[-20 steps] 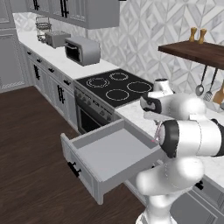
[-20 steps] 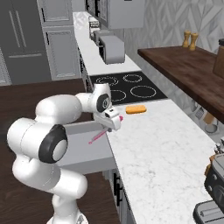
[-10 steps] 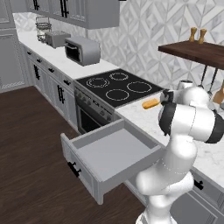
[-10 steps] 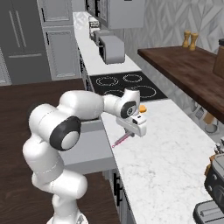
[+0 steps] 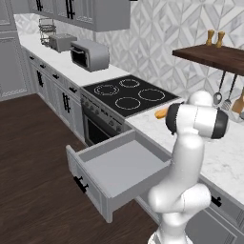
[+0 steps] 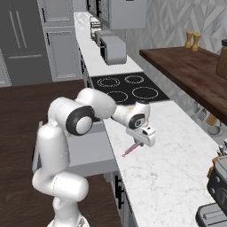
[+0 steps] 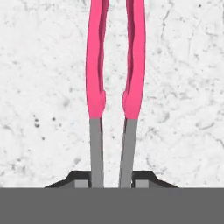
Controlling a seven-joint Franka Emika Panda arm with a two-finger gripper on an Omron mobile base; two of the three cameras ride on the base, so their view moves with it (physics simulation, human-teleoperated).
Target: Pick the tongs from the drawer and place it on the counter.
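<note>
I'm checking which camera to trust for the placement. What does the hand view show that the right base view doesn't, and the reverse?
The hand view shows the tongs close up: two pink-red arms on grey shanks, side by side with a gap between them, running from the tool out over white marble. The right base view shows the surroundings: the open drawer, the black cooktop and the wooden shelf. Both show the tongs held in the tool over the counter.

The tongs [image 7: 114, 61] are running off the hand view's top edge ahead of the gripper [image 7: 111, 181], hiding their far ends. In the right base view, only a thin pink sliver is showing below the gripper.
</note>
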